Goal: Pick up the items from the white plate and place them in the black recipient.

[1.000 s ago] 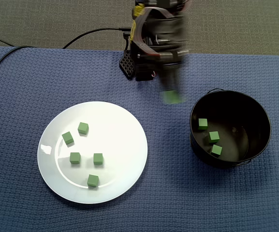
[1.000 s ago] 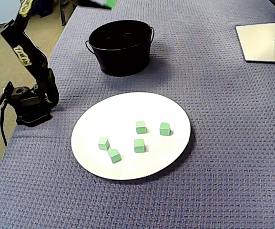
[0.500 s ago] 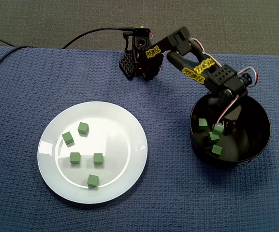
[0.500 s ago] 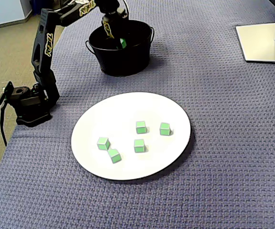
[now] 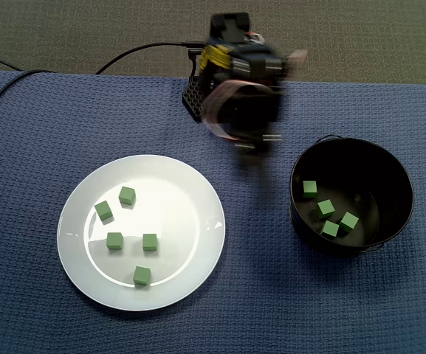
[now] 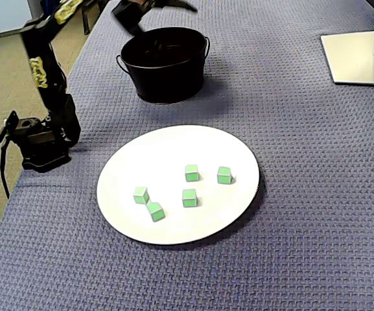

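Nearest in the angled fixed view, a round white plate (image 6: 118, 170) holds five small green cubes (image 6: 191, 172), well apart from the fingers on the camera's side. Farther back, a black metal bucket (image 6: 167, 78) stands just beneath the black two-finger gripper (image 6: 155, 8). The top-down fixed view shows four more green blocks (image 5: 325, 209) inside the bucket. The fingers are blurred by motion, but they stand wide apart.

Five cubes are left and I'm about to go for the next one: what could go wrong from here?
1. On the white plate, one green cube sits almost against its neighbour. Closing on either may knock the other away.
2. The arm is motion-blurred close to the black bucket, so a fast swing could clip its rim.
3. The plate looks glossy, so nudged cubes may slide.
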Robot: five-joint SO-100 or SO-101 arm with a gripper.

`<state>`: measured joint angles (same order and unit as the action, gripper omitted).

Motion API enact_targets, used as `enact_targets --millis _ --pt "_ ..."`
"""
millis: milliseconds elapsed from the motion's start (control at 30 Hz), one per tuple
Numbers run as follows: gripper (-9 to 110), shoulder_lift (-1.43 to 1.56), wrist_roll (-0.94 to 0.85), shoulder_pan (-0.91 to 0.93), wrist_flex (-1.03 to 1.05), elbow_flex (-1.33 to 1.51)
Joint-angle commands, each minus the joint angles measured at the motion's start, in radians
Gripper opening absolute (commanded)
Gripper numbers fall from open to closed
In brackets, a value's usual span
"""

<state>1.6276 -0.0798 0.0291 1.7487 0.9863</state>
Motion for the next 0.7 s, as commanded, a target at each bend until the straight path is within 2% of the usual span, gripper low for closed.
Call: enact_targets --millis 0,100,200,433,667 --pt "47 0.11 -0.046 0.42 -0.077 0.262" --pt "47 0.11 -0.141 0.58 -0.273 0.558" --pt "42 0.077 -0.264 0.652 -0.494 0.772" --pt "39 -0.089 -0.43 0.746 -0.548 0.782" --pt "38 -0.206 -0.486 0.761 -0.635 0.741"
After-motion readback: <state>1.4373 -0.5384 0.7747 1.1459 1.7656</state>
